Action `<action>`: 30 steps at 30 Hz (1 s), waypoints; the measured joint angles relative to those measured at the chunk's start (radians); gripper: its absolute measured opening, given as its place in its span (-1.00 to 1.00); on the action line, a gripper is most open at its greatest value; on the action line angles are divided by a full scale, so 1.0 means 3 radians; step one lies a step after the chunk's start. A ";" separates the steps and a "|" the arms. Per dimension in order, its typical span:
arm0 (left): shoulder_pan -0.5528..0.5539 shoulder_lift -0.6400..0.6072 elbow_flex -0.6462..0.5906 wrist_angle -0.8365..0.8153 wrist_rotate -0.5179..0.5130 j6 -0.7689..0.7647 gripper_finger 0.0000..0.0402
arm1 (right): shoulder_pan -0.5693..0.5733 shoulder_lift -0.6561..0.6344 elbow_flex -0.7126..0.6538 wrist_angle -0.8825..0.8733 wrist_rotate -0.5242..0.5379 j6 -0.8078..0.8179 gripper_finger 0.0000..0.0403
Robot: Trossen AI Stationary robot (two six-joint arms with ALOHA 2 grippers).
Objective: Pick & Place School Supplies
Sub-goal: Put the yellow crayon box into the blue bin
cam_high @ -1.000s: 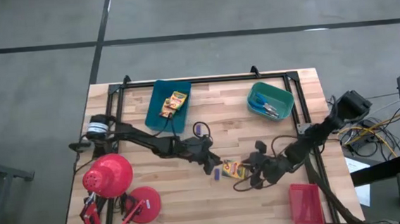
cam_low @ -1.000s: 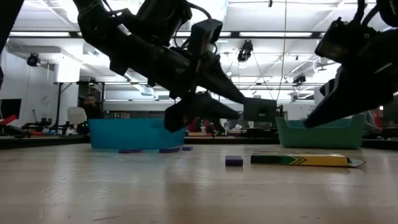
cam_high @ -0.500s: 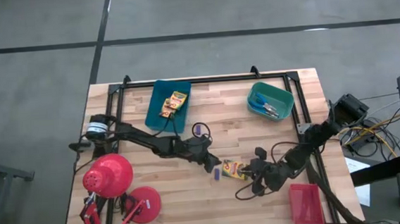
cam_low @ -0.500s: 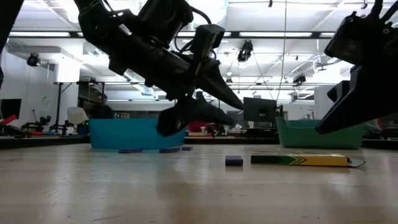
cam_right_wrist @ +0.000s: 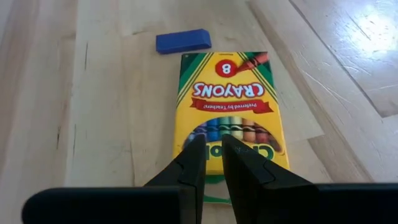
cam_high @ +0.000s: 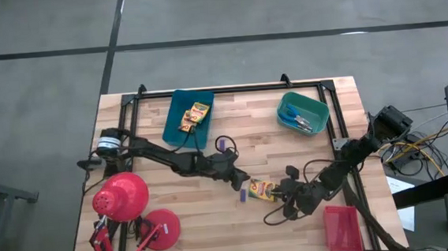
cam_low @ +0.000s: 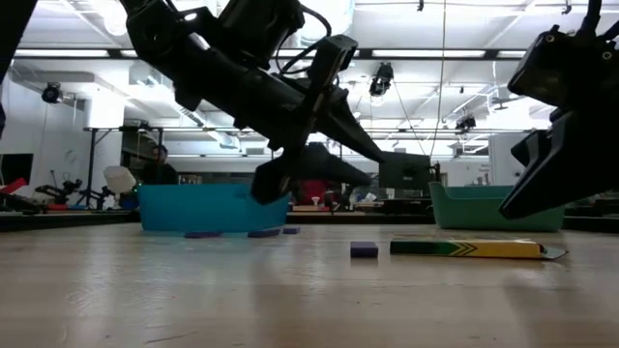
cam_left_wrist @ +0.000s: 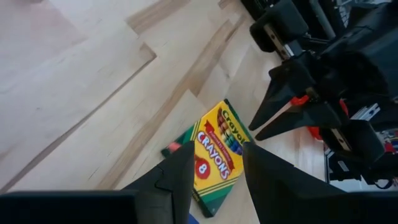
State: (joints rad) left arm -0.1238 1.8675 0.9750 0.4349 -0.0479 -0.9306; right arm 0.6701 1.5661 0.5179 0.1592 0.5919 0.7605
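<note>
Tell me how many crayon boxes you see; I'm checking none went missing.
3: two crayon boxes lie in the blue tray; one lies flat on the table between both grippers. Others might be hidden.

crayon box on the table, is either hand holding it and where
Neither. The crayon box lies flat; the left hand and right hand hover near it, holding nothing.

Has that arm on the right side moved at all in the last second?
Yes. In the high view the right gripper has slid away from the teal tray and closer to the red tray, staying beside the crayon box.
</note>
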 joint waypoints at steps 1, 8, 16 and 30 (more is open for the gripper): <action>-0.0001 0.0000 0.0014 -0.0012 0.0000 0.0017 -0.30 | 0.0000 0.0000 0.0000 -0.0004 0.0000 0.0000 -0.74; -0.0007 0.0001 0.0044 -0.0021 -0.0013 0.0058 -0.30 | 0.0000 -0.0001 -0.0010 -0.0020 0.0001 0.0000 -0.74; -0.0009 0.0268 0.0197 -0.0026 0.0068 0.0041 -0.30 | 0.0000 -0.0003 -0.0011 -0.0024 0.0004 -0.0001 -0.74; -0.0004 0.0481 0.0578 -0.0686 0.0275 0.0045 -0.30 | 0.0000 -0.0005 -0.0020 -0.0070 0.0008 0.0061 -0.74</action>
State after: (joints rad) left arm -0.1249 2.0117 1.1483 0.2290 0.0346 -0.9170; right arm 0.6701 1.5646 0.5118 0.1382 0.5941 0.7788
